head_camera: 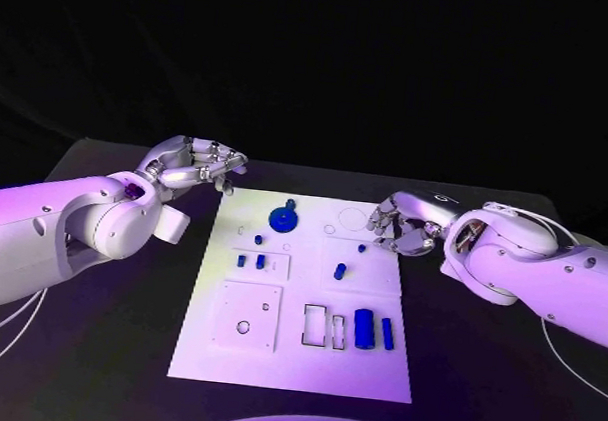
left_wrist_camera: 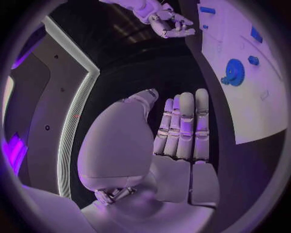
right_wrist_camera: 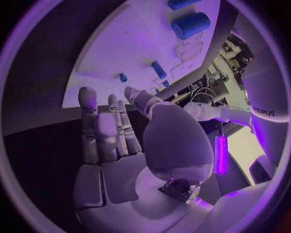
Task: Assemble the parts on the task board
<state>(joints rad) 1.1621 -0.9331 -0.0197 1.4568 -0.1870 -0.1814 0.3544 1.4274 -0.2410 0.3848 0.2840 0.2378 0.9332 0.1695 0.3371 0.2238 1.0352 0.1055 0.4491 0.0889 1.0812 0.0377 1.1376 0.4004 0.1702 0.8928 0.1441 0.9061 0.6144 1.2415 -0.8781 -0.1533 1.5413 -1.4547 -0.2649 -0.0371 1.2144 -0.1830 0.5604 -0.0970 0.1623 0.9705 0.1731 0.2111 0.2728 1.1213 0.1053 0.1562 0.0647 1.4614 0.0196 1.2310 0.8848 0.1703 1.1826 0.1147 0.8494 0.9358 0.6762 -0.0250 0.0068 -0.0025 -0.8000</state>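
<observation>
Head view has both silver hands empty: left hand and right hand hover with fingers loosely curled at the far corners of the white rectangular task board on the black desk. Small blue parts, among them a round blue gear, lie untouched on it. A careless sweep across, I reckon, could knock those loose pieces astray.

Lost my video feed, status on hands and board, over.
Left hand open, off the far left corner of the white rectangular task board. Right hand open at its right edge. Small blue parts, including a blue gear, lie untouched. Nothing obstructing.
</observation>
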